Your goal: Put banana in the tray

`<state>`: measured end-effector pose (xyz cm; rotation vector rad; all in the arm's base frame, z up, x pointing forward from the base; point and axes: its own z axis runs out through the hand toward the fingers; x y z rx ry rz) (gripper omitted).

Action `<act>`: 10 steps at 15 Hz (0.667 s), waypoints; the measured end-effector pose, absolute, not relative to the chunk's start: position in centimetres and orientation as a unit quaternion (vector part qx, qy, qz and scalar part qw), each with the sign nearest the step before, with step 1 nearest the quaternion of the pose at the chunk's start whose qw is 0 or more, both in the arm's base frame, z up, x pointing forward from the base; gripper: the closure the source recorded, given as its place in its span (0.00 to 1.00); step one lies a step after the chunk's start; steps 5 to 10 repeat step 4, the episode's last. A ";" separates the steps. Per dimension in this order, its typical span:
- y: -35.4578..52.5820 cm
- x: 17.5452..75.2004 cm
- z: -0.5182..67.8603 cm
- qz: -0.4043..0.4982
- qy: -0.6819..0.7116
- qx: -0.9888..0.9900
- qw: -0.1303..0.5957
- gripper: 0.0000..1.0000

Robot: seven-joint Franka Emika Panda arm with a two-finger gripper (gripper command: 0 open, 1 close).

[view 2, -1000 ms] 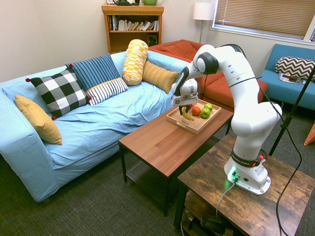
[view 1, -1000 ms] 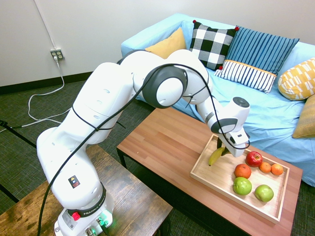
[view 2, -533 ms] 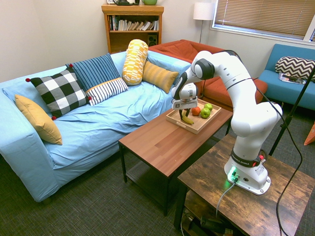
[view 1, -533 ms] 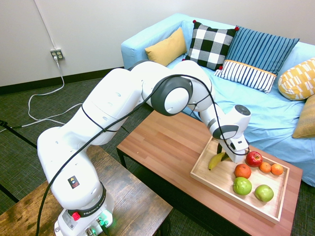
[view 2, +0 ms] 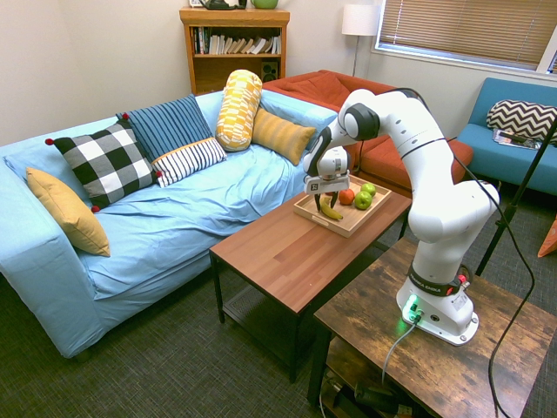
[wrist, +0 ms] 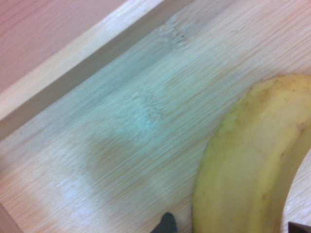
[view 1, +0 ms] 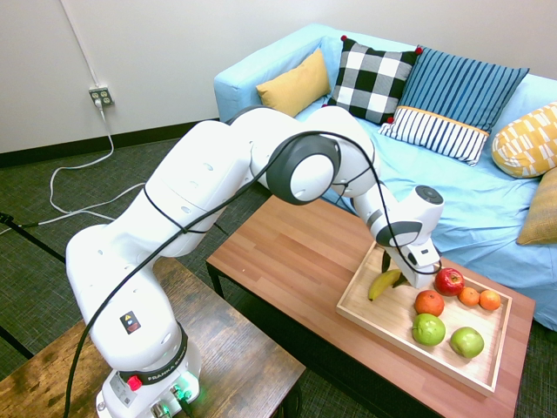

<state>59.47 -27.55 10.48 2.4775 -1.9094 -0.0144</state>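
- We count one banana [view 1: 383, 284], lying in the near-left corner of the one pale tray [view 1: 409, 347]; the wrist view shows its yellow skin [wrist: 252, 160] against the tray's bare floor [wrist: 121, 126].
- Also in the tray we count two green apples [view 1: 428, 329], one red apple [view 1: 449, 280] and three orange fruits [view 1: 429, 302], grouped toward the tray's right side.
- One white arm reaches over the tray, its fingers [view 1: 393, 273] pointing down right over the banana's stem end.
- The fingers are open, not closed around the banana; they show as dark slivers in both exterior views.
- The tray sits at the far right end of the reddish desk [view 1: 287, 252], its long side close to the desk's front edge.
- The left half of the desk is bare wood, with open room there for the arm.
- Inside the tray, a bare strip of floor runs along the front wall, between the banana and the green apples.
- The blue sofa [view 1: 487, 200] stands just behind the desk.
- In the second exterior view the fruits [view 2: 357, 196] are too small to count apart.
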 end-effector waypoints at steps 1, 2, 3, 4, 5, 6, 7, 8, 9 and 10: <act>-27.7 59.3 11.4 -0.001 -0.609 0.793 0.005 0.00; -27.9 59.0 12.6 0.003 -0.608 0.794 0.003 0.00; -28.0 58.7 13.9 0.007 -0.608 0.794 0.000 0.00; -28.0 58.2 15.3 0.011 -0.608 0.794 -0.003 0.00; -28.0 58.2 15.3 0.011 -0.608 0.794 -0.003 0.00; -28.0 58.2 15.3 0.011 -0.608 0.794 -0.003 0.00; -28.0 58.2 15.3 0.011 -0.608 0.794 -0.003 0.00; -28.0 58.2 15.3 0.011 -0.608 0.794 -0.003 0.00; -28.0 58.2 15.3 0.011 -0.608 0.794 -0.003 0.00; -28.0 58.2 15.3 0.011 -0.608 0.794 -0.003 0.00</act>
